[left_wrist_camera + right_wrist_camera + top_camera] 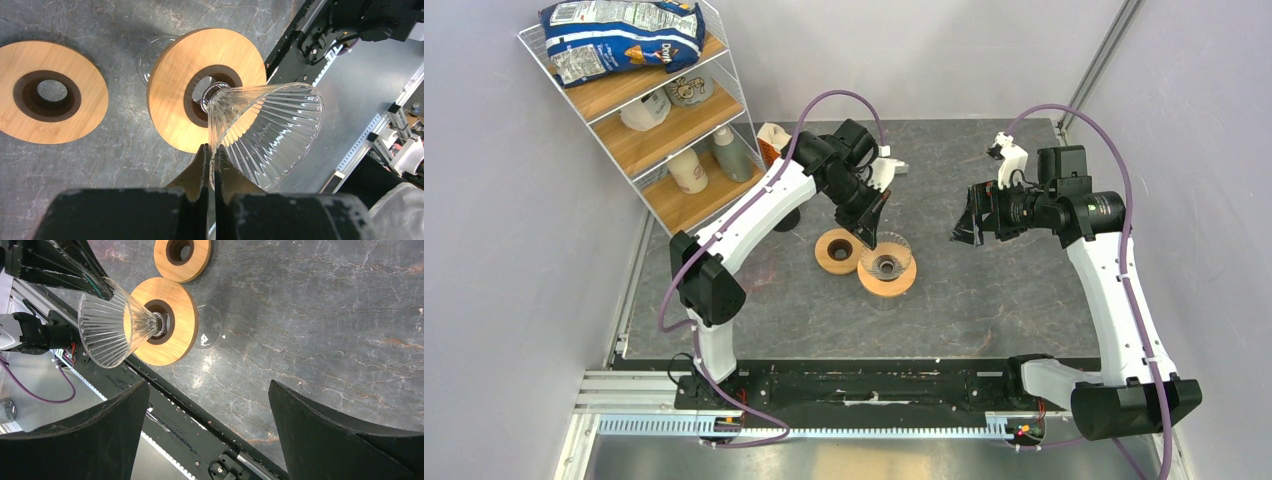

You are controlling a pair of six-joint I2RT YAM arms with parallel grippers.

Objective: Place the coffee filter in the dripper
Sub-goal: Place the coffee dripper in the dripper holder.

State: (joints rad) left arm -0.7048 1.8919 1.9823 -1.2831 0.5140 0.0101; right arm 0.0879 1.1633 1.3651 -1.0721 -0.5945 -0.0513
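The coffee filter is a ribbed clear glass cone (270,130) whose narrow end sits in the hole of the dripper's round wooden collar (170,90) near the middle of the table. My left gripper (212,147) is shut on the cone's rim, one finger inside and one outside. It reaches down from the back (869,235). In the right wrist view the dripper (107,325) stands at the upper left, far from my right gripper (208,385), which hangs open and empty above the table's right half (964,225). The coffee filter is in my left gripper.
A bare wooden ring (822,255) lies just left of the dripper (92,100) (197,265). A clear glass edge (145,57) shows under the collar. An orange-and-white packet (772,140) stands behind the left arm, by a wire shelf (649,120) with bottles and a chip bag.
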